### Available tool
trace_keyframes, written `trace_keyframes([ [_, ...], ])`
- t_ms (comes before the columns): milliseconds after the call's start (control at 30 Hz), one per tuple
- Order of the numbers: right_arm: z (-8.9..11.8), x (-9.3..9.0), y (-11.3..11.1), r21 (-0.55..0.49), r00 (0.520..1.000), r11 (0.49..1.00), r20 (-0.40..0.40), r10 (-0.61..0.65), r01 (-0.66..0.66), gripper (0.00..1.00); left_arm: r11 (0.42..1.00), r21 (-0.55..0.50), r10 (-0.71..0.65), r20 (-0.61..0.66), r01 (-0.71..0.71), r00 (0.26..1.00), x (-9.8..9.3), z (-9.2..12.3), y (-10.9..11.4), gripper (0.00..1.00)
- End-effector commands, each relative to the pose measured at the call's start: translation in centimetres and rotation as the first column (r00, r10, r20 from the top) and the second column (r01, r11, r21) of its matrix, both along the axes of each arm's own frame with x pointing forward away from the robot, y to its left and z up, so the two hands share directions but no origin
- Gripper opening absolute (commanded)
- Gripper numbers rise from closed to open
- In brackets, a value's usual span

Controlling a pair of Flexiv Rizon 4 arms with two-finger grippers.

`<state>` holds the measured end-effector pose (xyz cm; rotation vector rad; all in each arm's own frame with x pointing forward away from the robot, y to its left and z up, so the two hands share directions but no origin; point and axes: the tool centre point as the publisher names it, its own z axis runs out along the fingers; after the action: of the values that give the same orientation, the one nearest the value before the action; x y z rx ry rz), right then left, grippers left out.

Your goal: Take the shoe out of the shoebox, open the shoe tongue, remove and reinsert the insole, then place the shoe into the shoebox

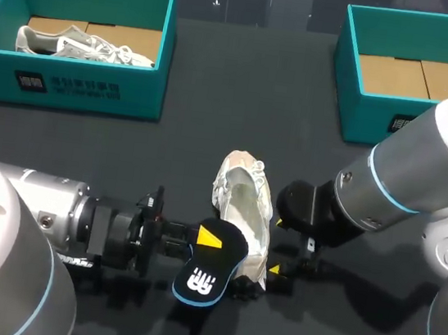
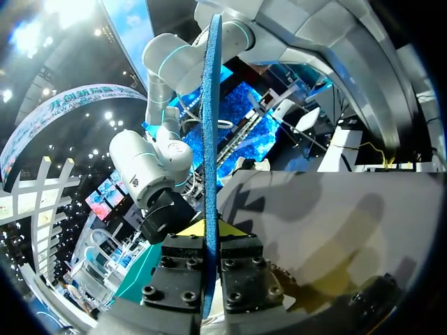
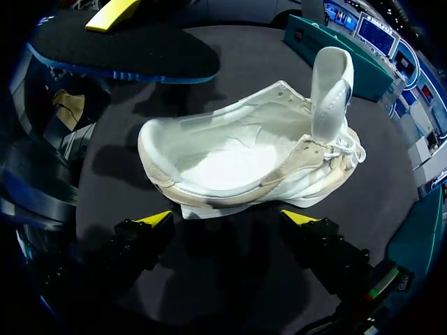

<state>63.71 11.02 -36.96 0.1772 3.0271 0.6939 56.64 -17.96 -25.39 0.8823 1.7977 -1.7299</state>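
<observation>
A white shoe (image 1: pixel 243 207) lies in the middle of the dark table, tongue pulled up, its inside bare (image 3: pixel 230 164). My left gripper (image 1: pixel 208 236) is shut on a black insole (image 1: pixel 210 269) with a blue edge, held just left of the shoe's heel. In the left wrist view the insole (image 2: pixel 209 125) stands edge-on between the yellow tips. My right gripper (image 1: pixel 277 245) stands open at the shoe's right side near the heel; its wrist view shows both fingers (image 3: pixel 150 223) wide apart just short of the shoe's sole, with the insole (image 3: pixel 126 49) beyond.
A teal shoebox (image 1: pixel 80 37) at the back left holds a grey shoe (image 1: pixel 83 47). A second teal shoebox (image 1: pixel 422 74) at the back right shows only its cardboard floor. Bare table lies between the boxes and the shoe.
</observation>
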Motion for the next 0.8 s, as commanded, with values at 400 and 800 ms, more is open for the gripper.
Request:
trace_keyframes([
  [400, 0.1, -0.2, -0.1, 0.001, 1.0, 1.0, 0.002, -0.001, 0.001, 1.0, 0.998, -0.056, 0.028, -0.23, -0.042, 0.973, 2.2, 0.0, -1.9, 0.0],
  [800, 0.1, -0.2, -0.1, 0.001, 1.0, 1.0, 0.002, -0.001, 0.001, 1.0, 0.998, -0.052, 0.011, -0.24, -0.025, 0.971, 2.2, -0.5, -2.5, 0.0],
])
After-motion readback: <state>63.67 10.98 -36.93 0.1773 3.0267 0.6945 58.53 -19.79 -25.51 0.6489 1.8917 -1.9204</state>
